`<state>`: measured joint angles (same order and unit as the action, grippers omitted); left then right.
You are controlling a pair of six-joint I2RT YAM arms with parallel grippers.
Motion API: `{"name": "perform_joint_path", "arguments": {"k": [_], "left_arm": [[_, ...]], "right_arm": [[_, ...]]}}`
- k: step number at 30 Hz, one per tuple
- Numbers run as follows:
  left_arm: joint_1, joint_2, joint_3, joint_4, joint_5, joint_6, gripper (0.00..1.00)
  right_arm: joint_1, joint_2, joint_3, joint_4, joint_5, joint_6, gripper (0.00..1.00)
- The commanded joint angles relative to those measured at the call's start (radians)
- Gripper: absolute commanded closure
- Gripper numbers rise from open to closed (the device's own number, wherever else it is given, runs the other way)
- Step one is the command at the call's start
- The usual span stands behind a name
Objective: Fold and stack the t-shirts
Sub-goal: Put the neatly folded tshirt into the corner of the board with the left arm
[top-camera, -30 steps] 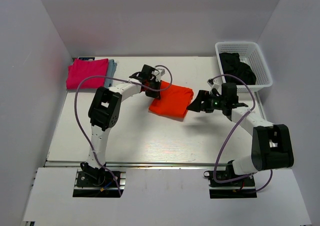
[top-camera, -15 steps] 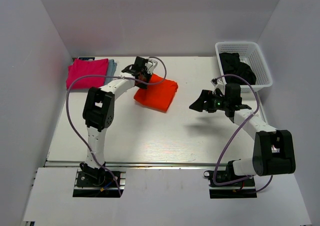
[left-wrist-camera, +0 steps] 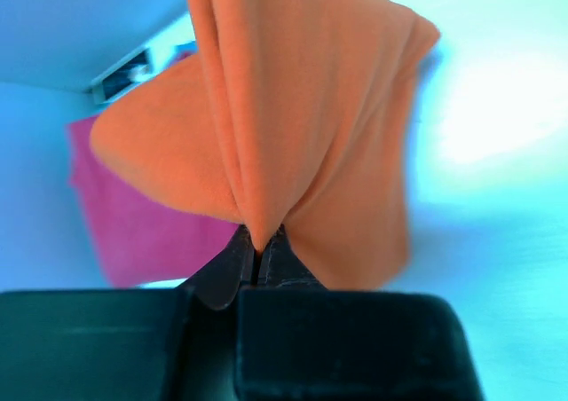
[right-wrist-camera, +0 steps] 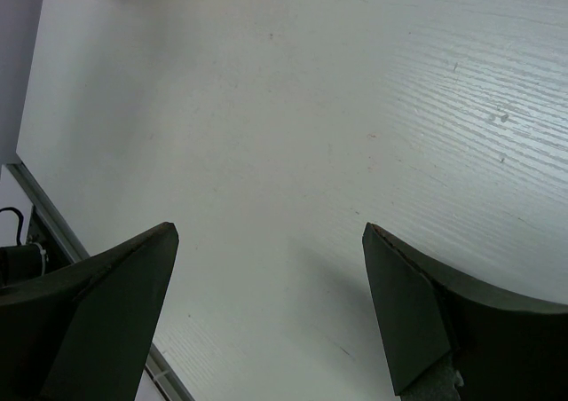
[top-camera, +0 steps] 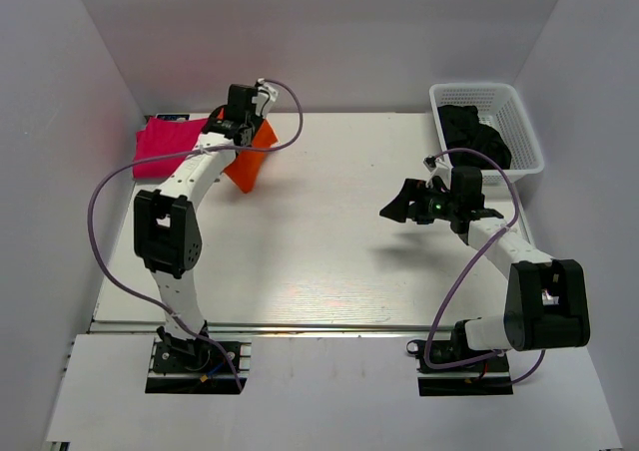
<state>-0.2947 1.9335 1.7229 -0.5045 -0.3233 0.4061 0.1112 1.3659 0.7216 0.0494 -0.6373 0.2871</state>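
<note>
Left wrist view: bright orange soft cloth t-shirt point(left-wrist-camera: 302, 108) fills centre frame, hanging limp from left gripper point(left-wrist-camera: 257, 252), jaws clamped on its bunched edge. Top external view: it hangs upper left, just beside magenta-pink folded t-shirt point(top-camera: 165, 150). Judged light, floppy, prone to unfolding; grip best at doubled edge. Right gripper point(top-camera: 394, 208) spread wide, empty, right of centre.
</note>
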Motion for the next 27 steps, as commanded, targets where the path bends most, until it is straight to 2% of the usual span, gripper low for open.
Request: {"name": "perform_joint_path", "arguments": {"k": [1, 6, 14, 20, 27], "left_arm": [[0.031, -0.073, 0.018, 0.041, -0.085, 0.082, 1.00], [0.086, -0.083, 0.055, 0.041, -0.085, 0.129, 1.00], [0.158, -0.117, 0.087, 0.086, -0.106, 0.111, 1.00], [0.207, -0.126, 0.087, 0.098, -0.031, 0.111, 1.00], [0.293, -0.047, 0.217, 0.040, -0.039, 0.047, 1.00]], "right_arm": [[-0.005, -0.025, -0.008, 0.017, 0.010, -0.011, 0.10], [-0.005, -0.022, 0.001, 0.015, -0.001, -0.006, 0.10], [-0.007, -0.030, -0.002, 0.027, -0.015, 0.006, 0.10], [-0.005, -0.008, 0.004, 0.036, -0.025, 0.018, 0.10], [-0.005, 0.012, 0.036, 0.035, -0.041, 0.021, 0.10]]}}
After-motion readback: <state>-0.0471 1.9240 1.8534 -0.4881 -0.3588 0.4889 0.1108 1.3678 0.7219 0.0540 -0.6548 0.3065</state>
